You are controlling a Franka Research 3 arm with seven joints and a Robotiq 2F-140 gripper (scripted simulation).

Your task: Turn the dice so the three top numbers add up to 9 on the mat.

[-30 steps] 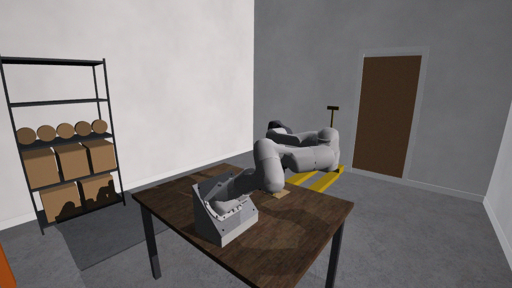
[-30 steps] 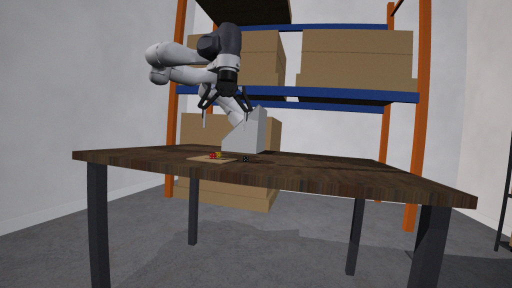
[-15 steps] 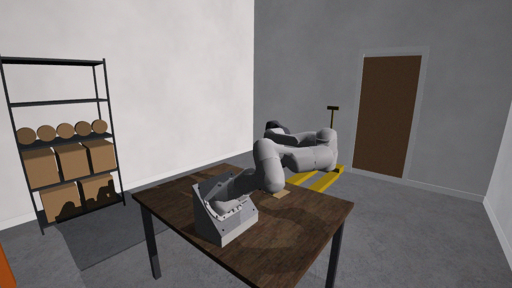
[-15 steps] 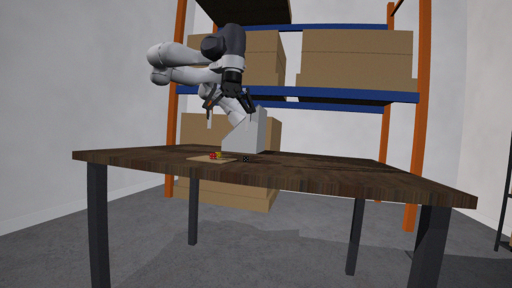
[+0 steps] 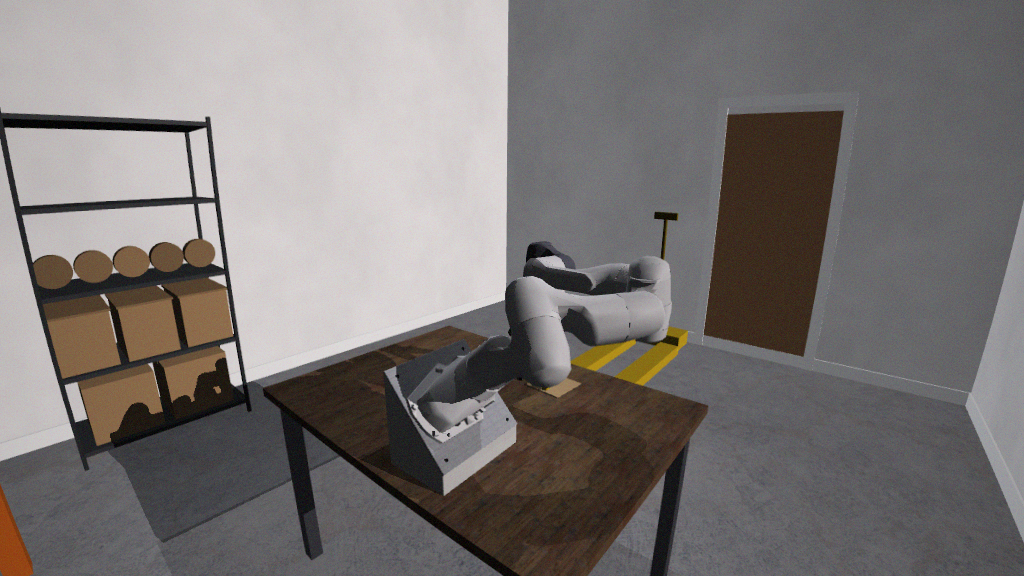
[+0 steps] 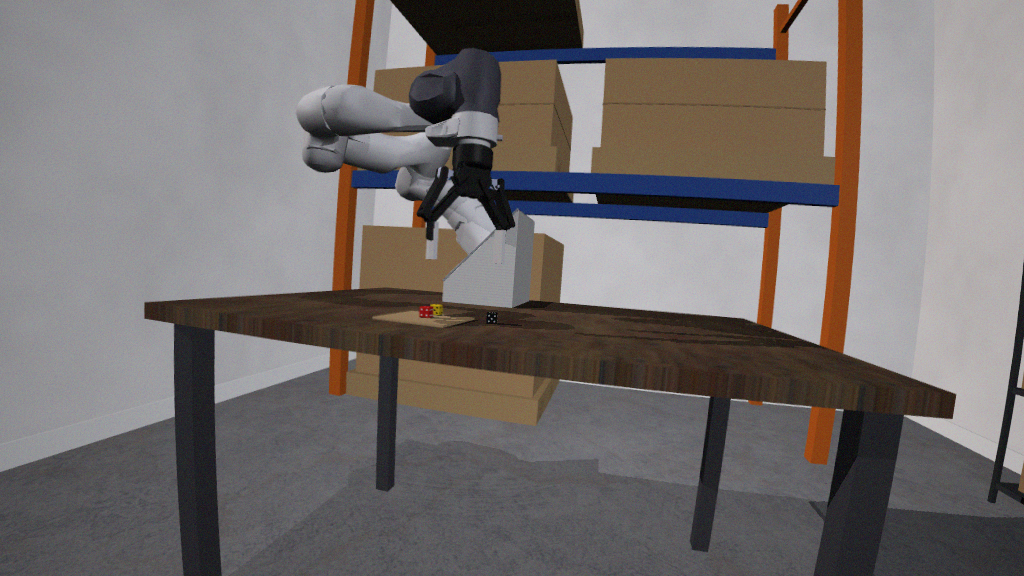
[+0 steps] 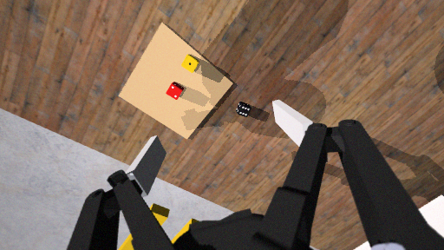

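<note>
My 1 arm (image 5: 608, 318) (image 6: 386, 111) rises from its slanted mount, bends sideways at the elbow and folds back to a dark wrist (image 5: 547, 254) (image 6: 479, 78). From there I have the gripper (image 6: 465, 247) (image 7: 216, 128) hanging downward, its 2 fingers spread wide apart, nothing between them, both pale fingertips (image 6: 431, 248) raised in the air.

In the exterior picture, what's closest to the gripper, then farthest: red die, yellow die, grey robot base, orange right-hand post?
1. Grey robot base, right beside it
2. Red die and yellow die, on the mat: too close to call
3. Orange post, far right
</note>
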